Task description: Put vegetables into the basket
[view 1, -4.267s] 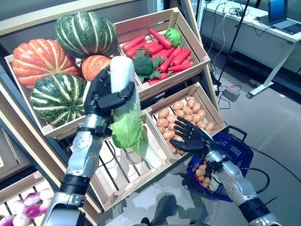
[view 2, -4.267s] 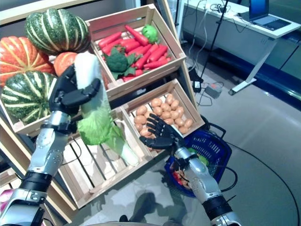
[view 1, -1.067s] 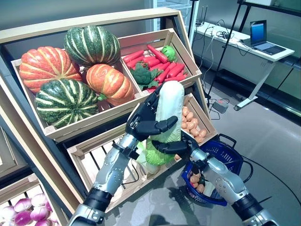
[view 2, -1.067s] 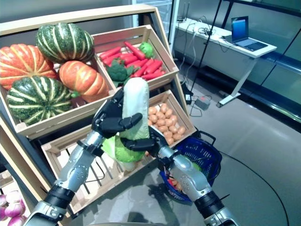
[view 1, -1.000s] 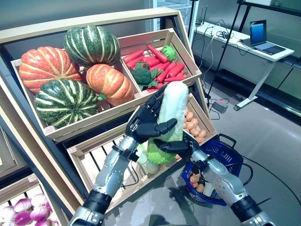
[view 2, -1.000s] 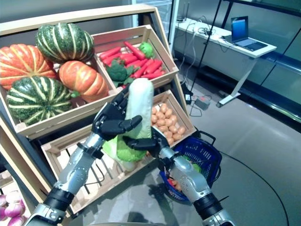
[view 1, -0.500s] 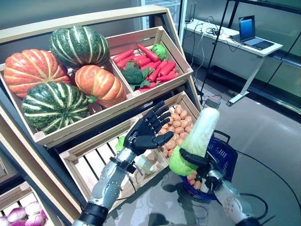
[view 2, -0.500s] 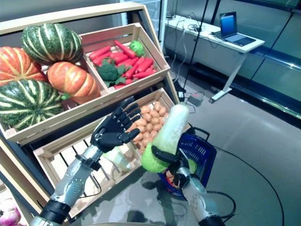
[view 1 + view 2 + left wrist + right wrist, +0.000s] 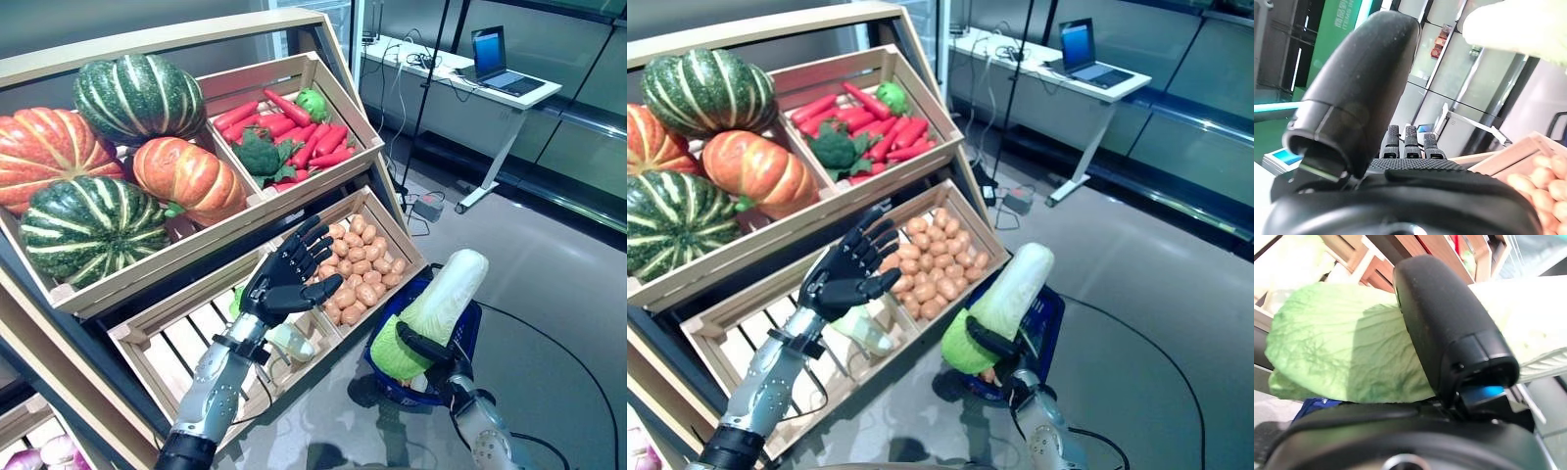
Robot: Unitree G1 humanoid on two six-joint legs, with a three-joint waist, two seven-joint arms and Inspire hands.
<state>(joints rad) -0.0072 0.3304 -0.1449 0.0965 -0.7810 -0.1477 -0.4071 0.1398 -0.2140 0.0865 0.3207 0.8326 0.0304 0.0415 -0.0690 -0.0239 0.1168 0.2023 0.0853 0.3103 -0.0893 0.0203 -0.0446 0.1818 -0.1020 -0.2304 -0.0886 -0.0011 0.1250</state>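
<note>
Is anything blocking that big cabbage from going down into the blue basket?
Nothing visible does. The right hand holds the cabbage tilted right above the blue basket, whose open top lies directly below it. A few small vegetables already sit inside. The left hand is open, off by the potato crate.

Head stereo pair looks down at shared crates point(image 9: 294, 323); wrist cameras sit close.

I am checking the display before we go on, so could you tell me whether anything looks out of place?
One thing: a second cabbage lies alone in the otherwise bare slatted crate. The other crates look tidy. The right hand holds a napa cabbage tilted over the blue basket; the left hand is open.
</note>
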